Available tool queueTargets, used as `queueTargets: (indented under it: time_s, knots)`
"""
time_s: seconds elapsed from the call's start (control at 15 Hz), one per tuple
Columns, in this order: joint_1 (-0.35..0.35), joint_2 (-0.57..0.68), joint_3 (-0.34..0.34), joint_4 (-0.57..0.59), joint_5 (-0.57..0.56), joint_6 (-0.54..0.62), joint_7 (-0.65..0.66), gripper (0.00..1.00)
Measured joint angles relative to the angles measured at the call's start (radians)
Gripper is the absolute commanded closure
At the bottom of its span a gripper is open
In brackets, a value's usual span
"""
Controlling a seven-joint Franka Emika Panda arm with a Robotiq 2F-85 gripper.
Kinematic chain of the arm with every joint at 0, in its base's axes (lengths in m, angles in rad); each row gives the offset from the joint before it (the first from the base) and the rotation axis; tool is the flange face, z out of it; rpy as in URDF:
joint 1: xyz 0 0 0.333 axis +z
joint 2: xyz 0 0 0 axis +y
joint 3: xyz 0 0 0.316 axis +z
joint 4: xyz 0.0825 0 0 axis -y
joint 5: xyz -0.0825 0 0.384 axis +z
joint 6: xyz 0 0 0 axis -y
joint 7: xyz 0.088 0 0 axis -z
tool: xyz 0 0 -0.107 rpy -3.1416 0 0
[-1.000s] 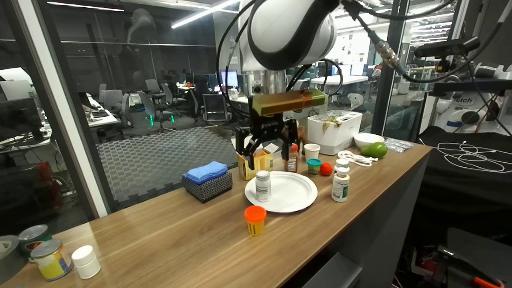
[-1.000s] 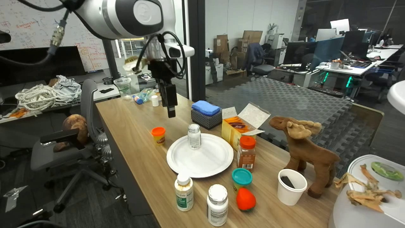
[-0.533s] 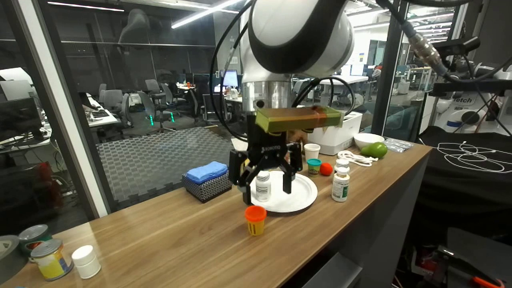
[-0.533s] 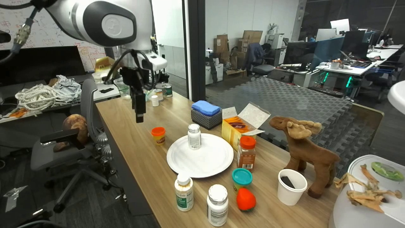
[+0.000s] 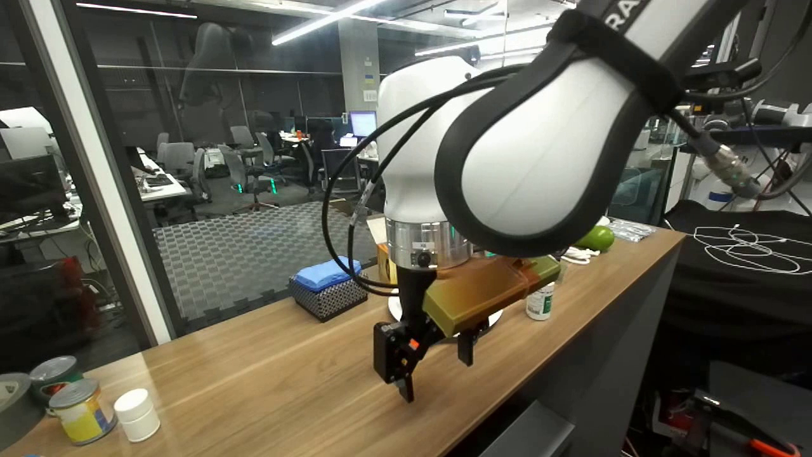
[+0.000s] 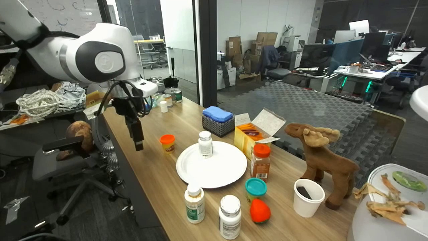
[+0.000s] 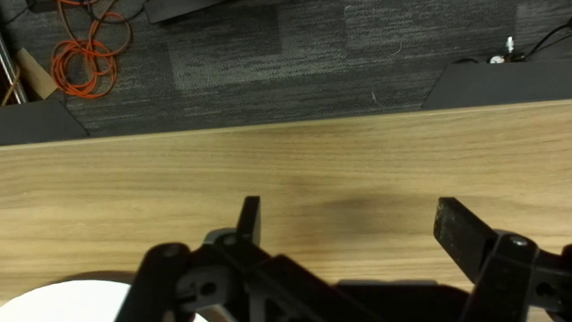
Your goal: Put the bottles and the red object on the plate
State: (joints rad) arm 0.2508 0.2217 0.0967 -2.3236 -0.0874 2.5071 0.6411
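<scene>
The hand [image 7: 348, 210] is found with its jaws spread wide, the worktop [image 7: 290, 165] seen between them; contact of the hand with the worktop cannot be confirmed. In the wrist view, the plate [image 7: 67, 304] is cut off at the lower corner and partly covered by the hand. In an exterior view the tub [image 6: 167, 144], orange-red at the lid, is seen upright on the worktop, near the plate and apart from the hand. One bottle [image 6: 205, 146] is stood on the plate; a green-labelled bottle [image 6: 194, 206] and a white bottle [image 6: 230, 219] are noted upright on the worktop nearby. Their fine print cannot be read, and the green-labelled bottle's cap is bleached by glare.

Where an exterior view is crossed by the arm [image 5: 539, 152], the bottle on the plate and the white bottle are hidden, the green-labelled one's cap is covered, and the plate is reduced to slivers of rim. There the tub is masked by the hand, small orange and yellow patches excepted.
</scene>
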Motion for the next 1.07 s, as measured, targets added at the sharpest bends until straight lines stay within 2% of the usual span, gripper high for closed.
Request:
queueTargets:
  time_s: [0.2,0.4,1.07]
  knots:
    - [0.013,0.023,-0.023,0.011,-0.107,0.019,0.076,0.0]
    - [0.016,0.047,-0.044,0.033,-0.16,0.027,0.116,0.0]
    - [0.023,0.183,-0.074,0.167,-0.156,0.031,0.143,0.0]
